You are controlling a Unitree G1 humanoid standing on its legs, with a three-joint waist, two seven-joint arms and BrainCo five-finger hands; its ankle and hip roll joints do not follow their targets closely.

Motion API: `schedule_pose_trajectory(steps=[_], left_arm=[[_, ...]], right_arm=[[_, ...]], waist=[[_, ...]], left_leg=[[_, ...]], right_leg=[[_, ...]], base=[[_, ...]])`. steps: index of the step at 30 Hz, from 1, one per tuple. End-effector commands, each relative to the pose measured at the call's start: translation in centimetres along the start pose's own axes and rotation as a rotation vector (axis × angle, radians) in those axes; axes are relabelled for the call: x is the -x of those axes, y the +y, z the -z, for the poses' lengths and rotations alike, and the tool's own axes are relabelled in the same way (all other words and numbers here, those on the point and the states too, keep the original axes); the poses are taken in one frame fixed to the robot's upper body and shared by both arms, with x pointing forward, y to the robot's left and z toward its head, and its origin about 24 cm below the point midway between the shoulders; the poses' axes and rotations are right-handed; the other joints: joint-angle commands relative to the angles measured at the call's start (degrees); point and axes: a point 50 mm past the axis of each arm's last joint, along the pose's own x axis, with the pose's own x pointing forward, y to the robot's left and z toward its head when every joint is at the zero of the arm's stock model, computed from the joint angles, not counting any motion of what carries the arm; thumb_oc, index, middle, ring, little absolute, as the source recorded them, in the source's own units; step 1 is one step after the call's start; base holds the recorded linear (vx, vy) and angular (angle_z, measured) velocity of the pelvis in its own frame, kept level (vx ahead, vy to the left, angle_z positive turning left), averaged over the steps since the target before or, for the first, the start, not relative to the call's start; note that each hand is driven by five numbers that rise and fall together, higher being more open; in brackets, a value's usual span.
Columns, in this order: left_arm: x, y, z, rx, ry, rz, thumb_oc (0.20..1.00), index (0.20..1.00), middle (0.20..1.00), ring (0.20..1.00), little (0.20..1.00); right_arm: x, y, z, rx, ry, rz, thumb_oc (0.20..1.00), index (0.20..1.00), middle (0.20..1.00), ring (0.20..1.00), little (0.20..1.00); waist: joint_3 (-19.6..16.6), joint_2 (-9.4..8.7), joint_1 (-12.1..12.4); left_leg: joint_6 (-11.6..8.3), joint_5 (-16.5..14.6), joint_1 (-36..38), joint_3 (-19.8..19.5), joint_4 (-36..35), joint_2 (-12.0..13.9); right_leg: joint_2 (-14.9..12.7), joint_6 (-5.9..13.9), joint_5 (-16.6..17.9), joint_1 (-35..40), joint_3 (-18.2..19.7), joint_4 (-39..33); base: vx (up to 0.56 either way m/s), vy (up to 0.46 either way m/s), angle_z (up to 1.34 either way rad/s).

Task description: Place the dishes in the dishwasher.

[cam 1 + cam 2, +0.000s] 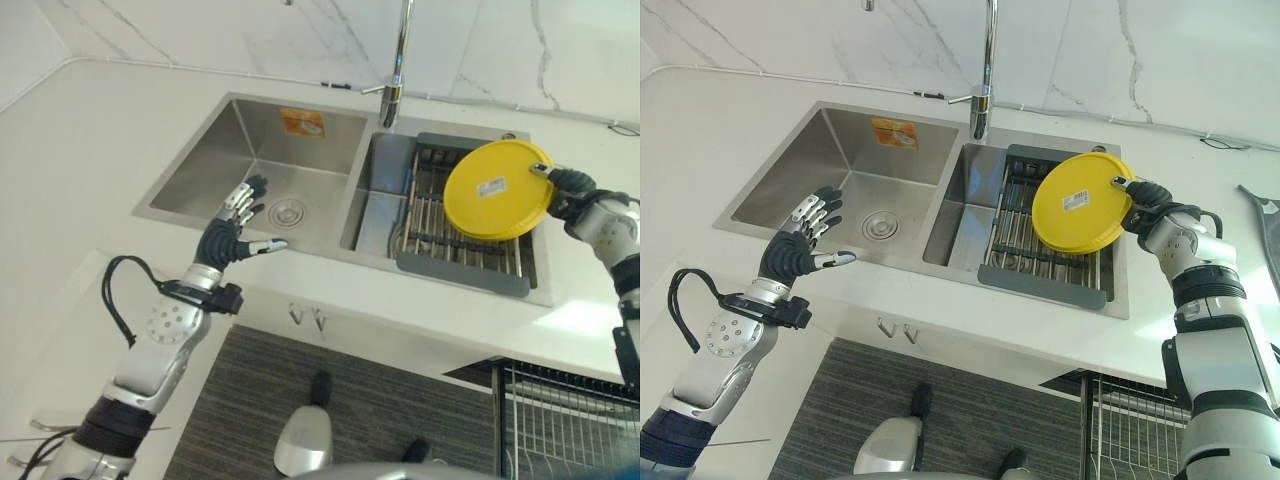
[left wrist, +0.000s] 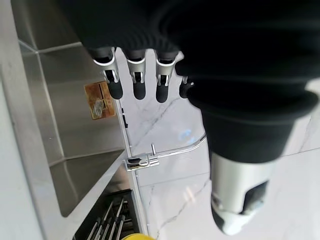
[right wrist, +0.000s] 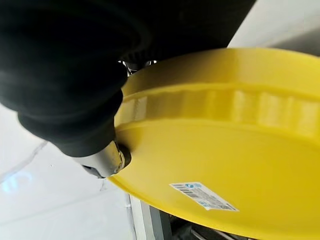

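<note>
The yellow plate (image 1: 1083, 216) is pinched at its rim by the right hand (image 1: 1146, 201) and held tilted above the sink rack (image 1: 1040, 262). It is judged light, stiff and slippery (best gripped by the rim), while the left hand (image 1: 798, 243) is held spread over the empty basin (image 1: 855, 170)

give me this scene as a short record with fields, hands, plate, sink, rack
right hand: shut on the rim of the yellow plate, holding it tilted above the drying rack
left hand: open, fingers spread, holding nothing, above the front edge of the left basin
yellow plate: underside faces the camera, white label on it
sink: double steel basin; left basin bare with a drain
drying rack: sits in the right basin
faucet: behind the divider
dishwasher rack: wire, lower right
</note>
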Motion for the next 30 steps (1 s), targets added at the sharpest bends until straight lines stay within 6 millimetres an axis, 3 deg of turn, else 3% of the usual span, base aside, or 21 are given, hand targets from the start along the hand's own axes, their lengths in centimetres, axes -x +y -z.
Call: schedule_pose_trajectory(steps=[1, 4, 12, 18, 21, 24, 25, 26, 30], left_arm=[[-0.3, -0.5, -0.8, 0.046, -0.045, 0.031, 1.000, 1.000, 1.000, 1.000, 1.000], [-0.1, -0.7, -0.5, 0.053, -0.034, 0.040, 1.000, 1.000, 1.000, 1.000, 1.000], [0.4, -1.6, 0.1, 0.071, -0.020, 0.093, 1.000, 1.000, 1.000, 1.000, 1.000], [1.3, -2.1, 0.1, 0.066, -0.046, 0.109, 1.000, 1.000, 1.000, 1.000, 1.000], [2.1, -2.0, 0.0, 0.087, -0.070, 0.083, 1.000, 1.000, 1.000, 1.000, 1.000], [2.8, -2.4, -0.3, 0.113, -0.105, 0.061, 1.000, 1.000, 1.000, 1.000, 1.000], [3.0, -2.4, -0.3, 0.118, -0.112, 0.046, 1.000, 1.000, 1.000, 1.000, 1.000], [3.5, -2.1, -0.5, 0.135, -0.141, -0.014, 1.000, 1.000, 1.000, 1.000, 1.000], [3.5, -2.1, -1.0, 0.073, -0.186, -0.024, 1.000, 1.000, 1.000, 1.000, 1.000]], right_arm=[[0.5, 1.4, -3.7, -0.066, -0.141, -0.104, 0.200, 0.200, 0.200, 0.200, 0.200], [0.5, 1.7, -3.5, 0.015, -0.169, -0.128, 0.200, 0.200, 0.200, 0.200, 0.200], [1.4, 1.5, -4.1, -0.121, -0.329, -0.139, 0.200, 0.200, 0.200, 0.200, 0.200], [3.9, 2.7, -4.5, -0.244, -0.532, -0.209, 0.200, 0.200, 0.200, 0.200, 0.200], [5.7, 4.0, -4.1, -0.237, -0.613, -0.245, 0.200, 0.200, 0.200, 0.200, 0.200], [7.3, 5.4, -2.7, -0.203, -0.622, -0.285, 0.200, 0.200, 0.200, 0.200, 0.200], [7.6, 5.9, -2.2, -0.200, -0.622, -0.307, 0.200, 0.200, 0.200, 0.200, 0.200], [8.7, 7.7, -0.2, -0.202, -0.618, -0.369, 0.200, 0.200, 0.200, 0.200, 0.200], [11.0, 7.1, 2.3, -0.222, -0.627, -0.369, 0.200, 0.200, 0.200, 0.200, 0.200]], waist=[[-3.3, -0.02, 2.0], [-3.9, -0.34, 2.0], [-5.0, -1.02, 1.9], [-5.8, -1.79, 1.0], [-6.2, -1.78, -0.1], [-5.1, -1.77, -0.4], [-4.7, -2.17, -0.4], [-4.2, -3.02, -1.0], [-4.5, -2.86, -4.9]], left_leg=[[-1.69, -7.2, 5.1, 1.5, -0.2, -0.1], [-1.75, -7.2, 5.5, 1.5, -0.2, -0.1], [-1.84, -7.6, 6.7, 1.4, -0.2, 0.1], [-1.98, -7.9, 8.0, 2.2, -0.2, 1.0], [-1.89, -8.5, 9.6, 4.5, -0.2, 1.4], [-2.05, -8.6, 10.0, 3.4, 2.9, 0.9], [-1.50, -9.7, 8.7, 1.4, 5.9, -0.1], [0.81, -13.5, 6.9, -1.7, 10.2, -3.0], [2.83, -12.6, 10.3, 1.9, 3.8, -3.4]], right_leg=[[-0.5, -0.72, -0.5, -1.9, 3.5, 0.1], [-0.5, -0.66, -0.6, -1.4, 3.3, 0.1], [-0.2, -0.68, -1.3, 0.1, 2.6, 0.1], [0.4, -0.96, -1.9, 1.1, 1.9, 0.1], [1.0, -1.25, -2.2, 1.4, 2.3, 0.1], [0.8, -1.64, -2.0, 1.6, 4.1, 0.1], [0.3, -1.68, -1.5, 1.2, 5.2, 0.1], [-0.7, -1.13, -0.6, 0.2, 9.2, 0.1], [-2.1, 2.24, 2.7, -2.2, 13.1, 0.1]], base=[[0.02, 0.041, 0.03], [0.01, 0.030, 0.05], [0.00, 0.010, 0.01], [-0.04, -0.067, 0.03], [-0.01, 0.020, -0.02], [-0.07, 0.145, -0.07], [-0.16, 0.344, -0.36], [-0.17, 0.432, -0.78], [-0.06, 0.369, -1.03]])
